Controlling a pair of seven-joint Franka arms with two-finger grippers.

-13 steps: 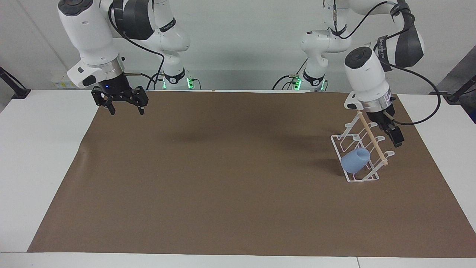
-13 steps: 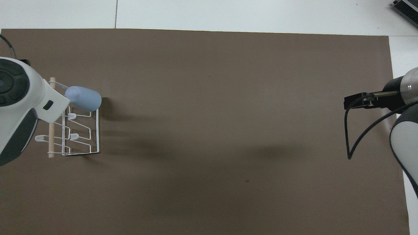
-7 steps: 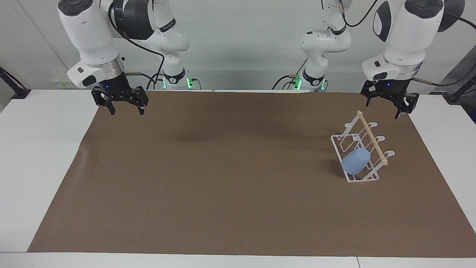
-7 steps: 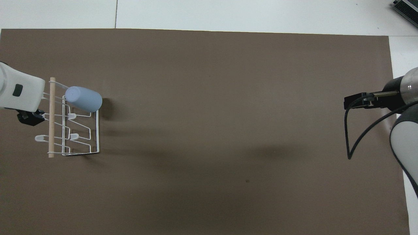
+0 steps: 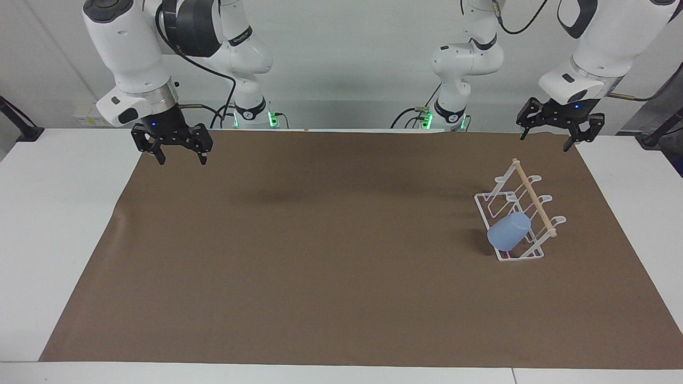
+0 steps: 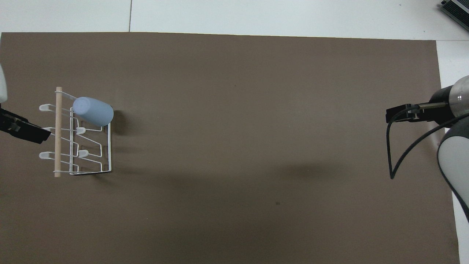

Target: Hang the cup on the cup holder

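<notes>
The light-blue cup [image 5: 508,231] [image 6: 93,111] sits slanted, mouth down, over a prong of the white wire cup holder [image 5: 522,198] [image 6: 58,139], at the holder's end farthest from the robots. The holder stands on the brown mat toward the left arm's end of the table. My left gripper [image 5: 546,141] [image 6: 26,130] hangs open and empty, raised over the mat's edge beside the holder, clear of it. My right gripper [image 5: 181,159] [image 6: 398,114] waits open and empty over the mat's edge at the right arm's end.
A brown mat [image 5: 320,256] covers most of the white table [image 5: 64,213]. A black cable [image 6: 394,154] loops down from the right arm. Nothing else lies on the mat.
My left gripper has risen away from the cup holder and swung back toward its base. The cup stays on its prong. The right arm has not moved.
</notes>
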